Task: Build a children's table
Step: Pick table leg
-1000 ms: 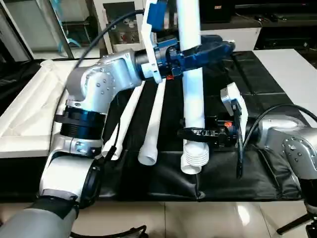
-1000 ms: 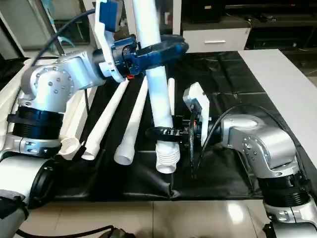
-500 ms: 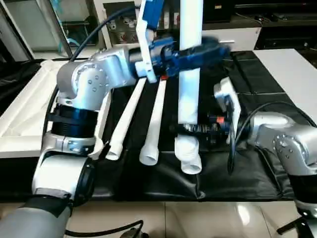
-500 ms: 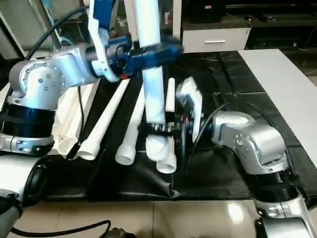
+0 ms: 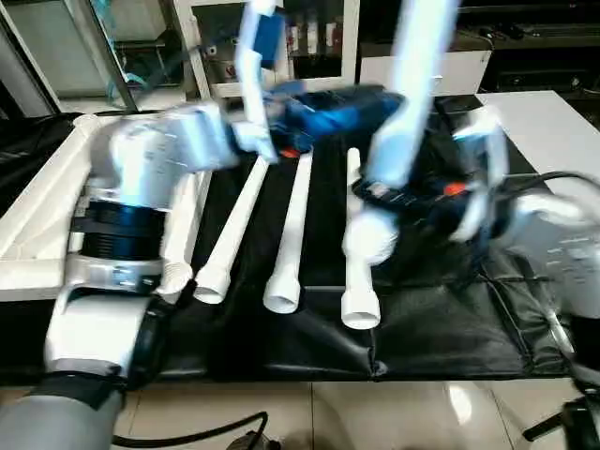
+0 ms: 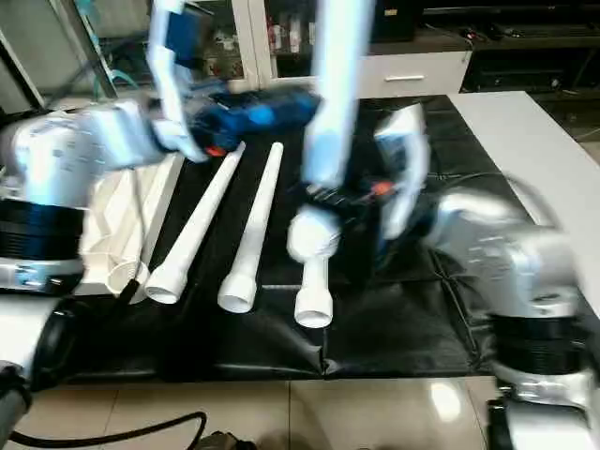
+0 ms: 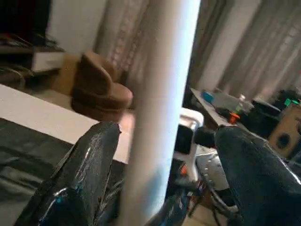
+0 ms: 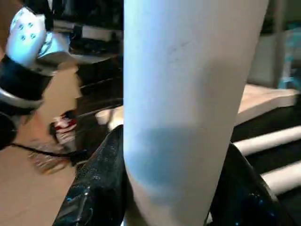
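One white tube leg (image 5: 401, 112) is up in the air, tilted with its top toward the right. My right gripper (image 5: 389, 192) is shut on it near its wide lower end (image 5: 368, 239), the fingers (image 8: 96, 188) hugging both sides. My blue left gripper (image 5: 380, 98) stands open around the same leg higher up; in the left wrist view the leg (image 7: 162, 94) runs between the fingers (image 7: 84, 179) with a gap on one side. Three more legs (image 5: 234, 220) (image 5: 291, 220) (image 5: 354, 267) lie side by side on the mat. The white table top (image 5: 28, 272) lies at the far left.
A black mat (image 5: 441, 319) covers the work surface, its front edge near the tiled floor (image 5: 375, 412). A white surface (image 5: 544, 122) lies at the right rear. Cabinets and shelves (image 5: 319, 42) stand behind. My silver left forearm (image 5: 150, 169) reaches over the table top.
The held leg has swung from upright to tilted, its lower end raised higher and carried right with my right gripper. The leg lying under it now shows.
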You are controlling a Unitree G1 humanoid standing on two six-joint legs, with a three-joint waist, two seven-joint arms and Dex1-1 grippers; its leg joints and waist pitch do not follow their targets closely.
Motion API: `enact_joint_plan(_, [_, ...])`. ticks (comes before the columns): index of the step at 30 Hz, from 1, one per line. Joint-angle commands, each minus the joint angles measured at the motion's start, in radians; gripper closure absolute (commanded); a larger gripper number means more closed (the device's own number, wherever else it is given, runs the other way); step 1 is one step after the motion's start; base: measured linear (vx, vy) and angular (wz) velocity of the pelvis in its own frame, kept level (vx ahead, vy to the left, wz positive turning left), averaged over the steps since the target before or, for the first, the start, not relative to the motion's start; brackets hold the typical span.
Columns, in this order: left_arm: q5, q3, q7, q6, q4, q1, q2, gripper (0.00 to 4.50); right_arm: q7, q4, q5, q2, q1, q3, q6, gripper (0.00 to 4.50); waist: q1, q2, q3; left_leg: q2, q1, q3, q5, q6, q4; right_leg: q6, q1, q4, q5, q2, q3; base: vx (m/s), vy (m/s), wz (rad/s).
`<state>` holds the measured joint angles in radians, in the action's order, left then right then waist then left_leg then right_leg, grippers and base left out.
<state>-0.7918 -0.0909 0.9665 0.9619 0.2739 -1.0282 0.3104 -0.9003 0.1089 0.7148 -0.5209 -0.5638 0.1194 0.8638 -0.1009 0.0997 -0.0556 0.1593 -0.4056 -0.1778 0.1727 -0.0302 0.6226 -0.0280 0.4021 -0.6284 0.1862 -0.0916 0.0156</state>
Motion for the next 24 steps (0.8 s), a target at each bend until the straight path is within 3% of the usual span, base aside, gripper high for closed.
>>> enact_joint_plan(1, [-0.003, -0.021, -0.01, -0.003, 0.009, 0.008, 0.013, 0.8, 0.003, 0.026, 0.023, -0.005, 0.013, 0.017, 0.014, 2.65, -0.001, -0.017, 0.071, 0.039, 0.028, 0.02, 0.244, -0.012, -0.08, 0.236, -0.039, 0.083, 0.272, -0.039, -0.017, 0.0, 0.0, 0.0])
enact_joint_plan(2, [0.007, -0.03, -0.018, -0.014, 0.013, 0.015, 0.028, 0.8, 0.006, 0.043, 0.03, -0.014, 0.03, 0.027, 0.022, 2.65, -0.001, -0.02, 0.071, 0.04, 0.026, 0.02, 0.239, -0.01, -0.081, 0.236, -0.039, 0.083, 0.27, -0.039, -0.017, 0.0, 0.0, 0.0])
enact_joint_plan(3, [0.014, -0.04, -0.025, -0.025, 0.016, 0.023, 0.043, 0.8, 0.015, 0.057, 0.032, -0.019, 0.045, 0.036, 0.026, 2.65, -0.001, -0.014, 0.072, 0.041, 0.027, 0.021, 0.235, -0.009, -0.081, 0.237, -0.039, 0.081, 0.261, -0.04, -0.016, 0.0, 0.0, 0.0])
enact_joint_plan(4, [0.014, -0.04, -0.025, -0.025, 0.016, 0.023, 0.043, 0.8, 0.015, 0.057, 0.032, -0.019, 0.045, 0.036, 0.026, 2.65, 0.0, -0.016, 0.072, 0.04, 0.027, 0.021, 0.239, -0.009, -0.081, 0.234, -0.038, 0.082, 0.264, -0.038, -0.016, 0.0, 0.0, 0.0])
enact_joint_plan(5, [0.068, -0.062, -0.062, -0.114, -0.001, 0.062, 0.073, 0.8, 0.048, 0.09, 0.005, -0.024, 0.075, 0.043, 0.008, 2.65, -0.001, -0.011, 0.072, 0.042, 0.027, 0.023, 0.242, -0.011, -0.082, 0.233, -0.038, 0.082, 0.265, -0.039, -0.016, 0.0, 0.0, 0.0])
enact_joint_plan(6, [0.068, -0.062, -0.062, -0.114, -0.001, 0.062, 0.073, 0.8, 0.048, 0.09, 0.005, -0.024, 0.075, 0.043, 0.008, 2.65, 0.004, -0.016, 0.07, 0.043, 0.023, 0.023, 0.242, -0.014, -0.085, 0.222, -0.04, 0.084, 0.258, -0.038, -0.016, 0.0, 0.0, 0.0])
enact_joint_plan(9, [0.142, -0.083, -0.154, -0.205, -0.036, 0.11, 0.086, 0.8, 0.115, 0.102, -0.052, -0.012, 0.092, 0.044, -0.024, 2.65, 0.014, -0.014, 0.071, 0.043, 0.026, 0.023, 0.249, -0.03, -0.086, 0.202, -0.037, 0.084, 0.272, -0.039, -0.016, 0.0, 0.0, 0.0])
enact_joint_plan(10, [0.256, -0.062, -0.266, -0.292, -0.077, 0.169, 0.093, 0.8, 0.215, 0.102, -0.156, 0.007, 0.105, 0.023, -0.084, 2.65, 0.013, -0.015, 0.071, 0.049, 0.024, 0.027, 0.247, -0.037, -0.089, 0.19, -0.034, 0.088, 0.286, -0.043, -0.017, 0.0, 0.0, 0.0])
enact_joint_plan(11, [0.256, -0.062, -0.266, -0.292, -0.077, 0.169, 0.093, 0.8, 0.215, 0.102, -0.156, 0.007, 0.105, 0.023, -0.084, 2.65, 0.018, -0.015, 0.069, 0.049, 0.022, 0.026, 0.248, -0.044, -0.091, 0.181, -0.035, 0.087, 0.288, -0.041, -0.017, 0.0, 0.0, 0.0])
enact_joint_plan(12, [0.381, -0.043, -0.394, -0.378, -0.164, 0.269, 0.085, 0.8, 0.355, 0.106, -0.296, 0.058, 0.136, -0.003, -0.216, 2.65, 0.018, -0.015, 0.07, 0.045, 0.025, 0.025, 0.251, -0.046, -0.09, 0.177, -0.035, 0.087, 0.298, -0.041, -0.016, 0.0, 0.0, 0.0])
enact_joint_plan(13, [0.427, -0.039, -0.448, -0.405, -0.201, 0.31, 0.078, 0.8, 0.41, 0.108, -0.356, 0.077, 0.149, -0.019, -0.27, 2.65, 0.027, -0.021, 0.07, 0.051, 0.017, 0.025, 0.227, -0.057, -0.095, 0.147, -0.034, 0.09, 0.285, -0.044, -0.015, 0.0, 0.0, 0.0])
enact_joint_plan(14, [0.484, -0.032, -0.533, -0.406, -0.262, 0.374, 0.061, 0.8, 0.486, 0.116, -0.432, 0.103, 0.178, -0.044, -0.33, 2.65, 0.026, -0.032, 0.072, 0.051, 0.02, 0.022, 0.224, -0.059, -0.093, 0.138, -0.031, 0.091, 0.285, -0.041, -0.015, 0.0, 0.0, 0.0])
enact_joint_plan(15, [0.596, -0.009, -0.662, -0.474, -0.346, 0.489, 0.02, 0.8, 0.566, 0.146, -0.509, 0.131, 0.239, -0.094, -0.36, 2.65, 0.024, -0.032, 0.076, 0.052, 0.021, 0.024, 0.202, -0.051, -0.093, 0.129, -0.035, 0.088, 0.269, -0.042, -0.017, 0.0, 0.0, 0.0])
enact_joint_plan(16, [0.623, -0.002, -0.688, -0.495, -0.361, 0.513, 0.012, 0.8, 0.58, 0.154, -0.521, 0.137, 0.252, -0.104, -0.361, 2.65, 0.026, -0.029, 0.074, 0.052, 0.019, 0.022, 0.196, -0.041, -0.094, 0.125, -0.035, 0.092, 0.253, -0.04, -0.017, 0.0, 0.0, 0.0])
enact_joint_plan(18, [0.634, 0.001, -0.696, -0.508, -0.366, 0.523, 0.009, 0.8, 0.584, 0.157, -0.524, 0.138, 0.257, -0.107, -0.36, 2.65, 0.024, -0.024, 0.086, 0.045, 0.025, 0.021, 0.175, -0.023, -0.088, 0.13, -0.034, 0.086, 0.2, -0.032, -0.015, 0.0, 0.0, 0.0])
enact_joint_plan(19, [0.655, 0.011, -0.735, -0.539, -0.379, 0.571, -0.018, 0.8, 0.618, 0.161, -0.513, 0.172, 0.278, -0.098, -0.352, 2.65, 0.014, -0.044, 0.095, 0.04, 0.011, 0.016, 0.075, 0.046, -0.074, 0.161, -0.04, 0.073, 0.047, -0.041, -0.019, 0.0, 0.0, 0.0])
enact_joint_plan(20, [0.655, 0.011, -0.735, -0.539, -0.379, 0.571, -0.018, 0.8, 0.618, 0.161, -0.513, 0.172, 0.278, -0.098, -0.352, 2.65, 0.01, -0.042, 0.093, 0.036, 0.003, 0.011, 0.055, 0.089, -0.069, 0.174, -0.041, 0.076, 0.02, -0.052, -0.023, 0.0, 0.0, 0.0])
enact_joint_plan(21, [0.687, 0.027, -0.781, -0.591, -0.381, 0.63, -0.048, 0.8, 0.651, 0.17, -0.499, 0.215, 0.308, -0.086, -0.357, 2.65, 0.002, -0.053, 0.09, 0.029, -0.008, 0.004, 0.057, 0.176, -0.052, 0.193, -0.045, 0.089, 0.016, -0.086, -0.04, 0.0, 0.0, 0.0])
enact_joint_plan(22, [0.699, 0.034, -0.814, -0.627, -0.377, 0.685, -0.082, 0.8, 0.683, 0.177, -0.491, 0.251, 0.338, -0.075, -0.363, 2.65, -0.003, -0.054, 0.089, 0.032, -0.017, 0.01, 0.061, 0.212, -0.039, 0.196, -0.055, 0.098, 0.027, -0.117, -0.054, 0.0, 0.0, 0.0])
enact_joint_plan(23, [0.699, 0.034, -0.815, -0.628, -0.377, 0.687, -0.083, 0.8, 0.684, 0.177, -0.491, 0.252, 0.34, -0.075, -0.364, 2.65, -0.015, -0.058, 0.085, 0.042, -0.031, 0.031, 0.071, 0.25, -0.002, 0.188, -0.066, 0.123, 0.096, -0.183, -0.094, 0.019, 0.082, -0.01])
enact_joint_plan(24, [0.734, 0.049, -0.857, -0.68, -0.366, 0.733, -0.102, 0.8, 0.707, 0.181, -0.494, 0.288, 0.369, -0.068, -0.386, 2.65, -0.021, -0.058, 0.079, 0.047, -0.04, 0.042, 0.077, 0.255, 0.015, 0.183, -0.068, 0.138, 0.161, -0.211, -0.11, 0.019, 0.082, -0.01])
